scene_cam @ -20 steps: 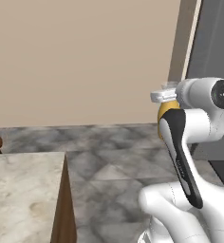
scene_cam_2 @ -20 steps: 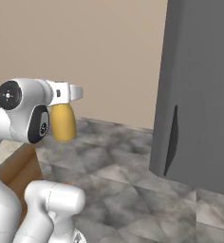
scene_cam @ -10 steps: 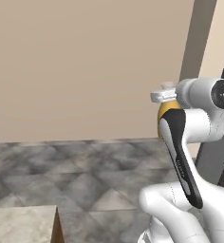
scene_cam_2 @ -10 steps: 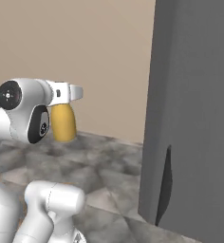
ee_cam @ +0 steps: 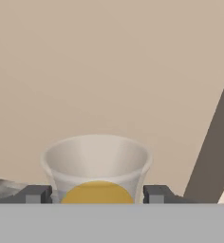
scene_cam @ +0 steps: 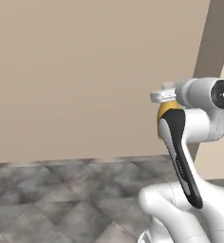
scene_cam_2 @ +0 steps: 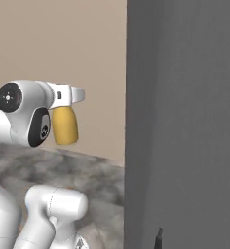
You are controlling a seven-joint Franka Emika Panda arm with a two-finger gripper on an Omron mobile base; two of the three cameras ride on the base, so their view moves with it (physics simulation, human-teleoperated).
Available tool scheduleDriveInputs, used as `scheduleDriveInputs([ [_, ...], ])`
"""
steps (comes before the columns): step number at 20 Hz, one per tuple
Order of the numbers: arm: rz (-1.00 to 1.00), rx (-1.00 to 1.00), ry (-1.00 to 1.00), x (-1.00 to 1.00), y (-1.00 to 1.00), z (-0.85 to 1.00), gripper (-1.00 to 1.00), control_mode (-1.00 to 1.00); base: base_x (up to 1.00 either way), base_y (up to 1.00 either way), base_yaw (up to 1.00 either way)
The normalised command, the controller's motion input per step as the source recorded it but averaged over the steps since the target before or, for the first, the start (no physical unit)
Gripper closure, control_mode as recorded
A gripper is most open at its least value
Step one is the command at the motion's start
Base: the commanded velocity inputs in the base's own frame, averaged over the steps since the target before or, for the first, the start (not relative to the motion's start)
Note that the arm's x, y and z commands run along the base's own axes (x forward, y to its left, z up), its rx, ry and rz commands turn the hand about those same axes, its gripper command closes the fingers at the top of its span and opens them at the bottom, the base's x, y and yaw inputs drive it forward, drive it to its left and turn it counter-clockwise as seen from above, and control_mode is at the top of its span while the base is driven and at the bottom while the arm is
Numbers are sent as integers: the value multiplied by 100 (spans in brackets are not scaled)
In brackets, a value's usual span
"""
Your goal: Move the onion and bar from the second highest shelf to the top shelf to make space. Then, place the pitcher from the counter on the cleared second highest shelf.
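The mustard-yellow pitcher (scene_cam_2: 64, 126) hangs off the floor, held by its top in my gripper (ee_cam: 97, 194), which is shut on it. In the hand view its pale flared neck (ee_cam: 97, 159) stands between the two dark fingertips (ee_cam: 35, 193), with a slice of the yellow body just below. From the left base view the pitcher (scene_cam: 164, 112) peeks out behind my white forearm. The onion, the bar, both shelves and the counter are out of view.
A tall dark-grey fridge panel (scene_cam_2: 185, 121) stands close on the right, with a dark handle (scene_cam_2: 158, 238) low on it. A brown-grey wall edge (scene_cam: 210, 47) also slants across the upper right. A beige wall (scene_cam: 76, 71) lies ahead, above a grey marbled floor (scene_cam: 61, 199).
The whole picture has shifted as the base turned: the counter corner has left the left base view and the grey panel looms larger on the right. The pitcher stays held in the gripper.
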Motion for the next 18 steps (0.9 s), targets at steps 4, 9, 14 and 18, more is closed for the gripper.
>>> scheduleDriveInputs([
  [4,0,0,0,0,0,0,100,100,100,4,-25],
  [9,0,0,0,0,0,0,100,100,86,15,-44],
  [14,0,0,0,0,0,0,100,100,64,12,-60],
  [18,0,0,0,0,0,0,100,100,51,15,-70],
])
